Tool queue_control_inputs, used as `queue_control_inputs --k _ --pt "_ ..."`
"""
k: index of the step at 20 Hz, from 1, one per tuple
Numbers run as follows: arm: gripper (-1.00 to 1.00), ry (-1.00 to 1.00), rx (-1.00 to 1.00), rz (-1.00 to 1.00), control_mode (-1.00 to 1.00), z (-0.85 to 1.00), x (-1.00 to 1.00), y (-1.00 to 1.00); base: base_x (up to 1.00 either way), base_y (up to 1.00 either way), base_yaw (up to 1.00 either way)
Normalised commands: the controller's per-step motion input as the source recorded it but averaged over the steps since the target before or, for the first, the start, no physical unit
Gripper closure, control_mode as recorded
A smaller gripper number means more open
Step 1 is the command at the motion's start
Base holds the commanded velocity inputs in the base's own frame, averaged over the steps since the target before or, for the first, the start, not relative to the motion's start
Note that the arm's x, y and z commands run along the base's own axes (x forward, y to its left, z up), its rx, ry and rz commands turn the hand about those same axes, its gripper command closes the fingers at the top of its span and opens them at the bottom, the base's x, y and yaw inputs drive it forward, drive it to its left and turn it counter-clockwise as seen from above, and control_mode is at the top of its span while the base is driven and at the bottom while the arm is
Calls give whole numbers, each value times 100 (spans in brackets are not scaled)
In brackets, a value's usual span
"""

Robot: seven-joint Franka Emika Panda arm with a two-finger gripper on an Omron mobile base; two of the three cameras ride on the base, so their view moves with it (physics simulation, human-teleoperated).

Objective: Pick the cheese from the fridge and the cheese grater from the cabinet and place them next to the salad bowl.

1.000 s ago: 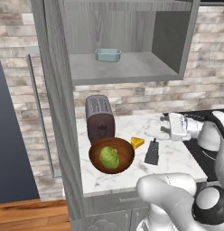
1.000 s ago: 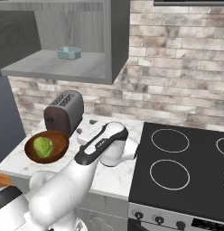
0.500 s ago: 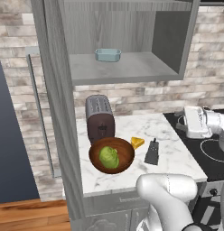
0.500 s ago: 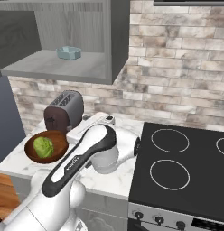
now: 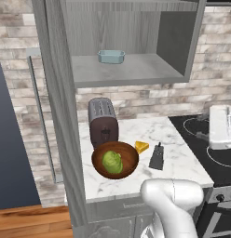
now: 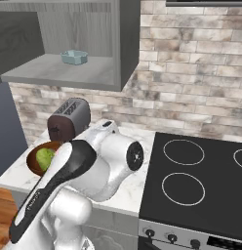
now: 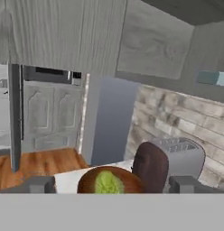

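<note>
- Cheese lay on the marble surface, touching the right rim of the salad bowl; the cheese grater stood just right of the cheese, near the bowl. Both items appeared to be placed as the task asks.
- Toaster stood just beyond the bowl; a light blue dish sat on the shelf of the open cabinet.
- Risk, as a judgement: the arm's bulky links hung close over the surface; a careless swing could sweep the grater over or push the cheese away from the bowl.
- End effector was wide open, holding and touching nothing, with bowl and toaster ahead of it.
</note>
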Motion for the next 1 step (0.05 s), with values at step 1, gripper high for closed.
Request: queue_control_inputs --k 1 --pt "-100 0 -31 -6 -100 17 -41 -8 0 0 0"
